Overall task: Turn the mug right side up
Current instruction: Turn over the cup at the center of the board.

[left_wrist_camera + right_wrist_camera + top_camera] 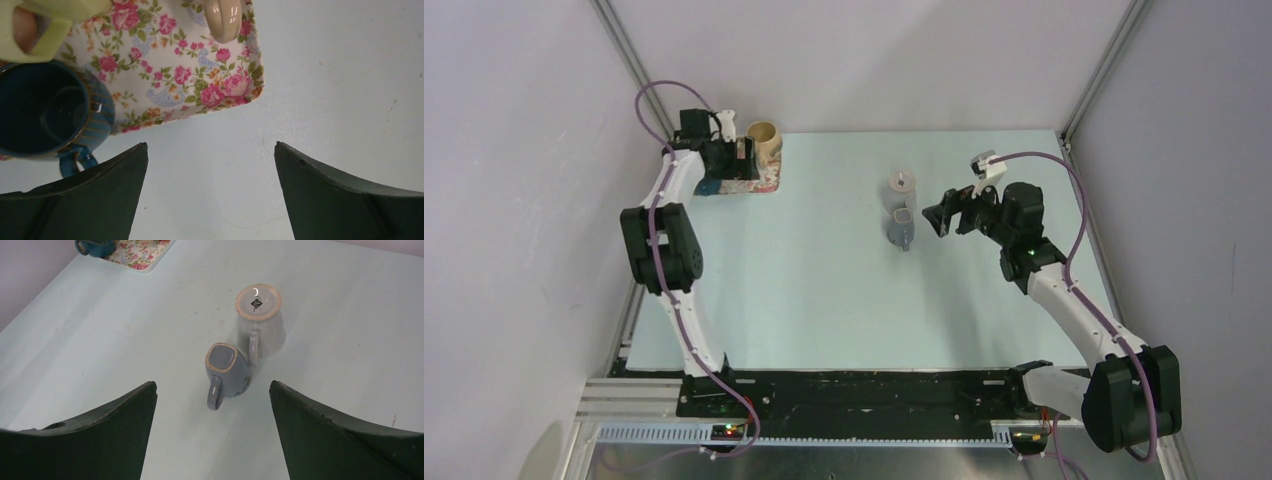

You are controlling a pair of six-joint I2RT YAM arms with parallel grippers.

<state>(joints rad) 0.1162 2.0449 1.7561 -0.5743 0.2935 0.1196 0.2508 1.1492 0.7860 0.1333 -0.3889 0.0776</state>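
Right gripper (936, 218): fingers spread wide, nothing between them, hanging off the table (804, 300) and aimed down at the middle of it.

Blue-grey mug (227, 370), taken as landmark:
- It sits straight ahead of the right gripper. In the wrist view it falls within the gap between the two fingers, a little beyond their tips. No contact.
- It stands upside down, mouth on the table and squarish base up, so its long axis is upright.
- Its handle (215, 395) sticks out on the side facing the right gripper, slightly left of the gripper's centre line.

Pale mug (260, 320): also upside down, just behind the blue-grey mug on the side away from the right gripper. Its handle points back toward the landmark. Whether the two touch, cannot tell.

The task does not say which of the two mugs it means. Judgement: the blue-grey one, being closest to the open fingers.

Floral tray (170, 80): well apart from the blue-grey mug, at the far left corner. It carries a dark blue mug (45, 110), mouth up.

Left gripper (211, 145): fingers fully apart and empty, hovering by the tray's edge, well apart from the blue-grey mug.

Judgement: the right arm is clearly the nearer. The approach turns on closing across the mug's body without fouling the near-side handle or nudging the pale mug behind.
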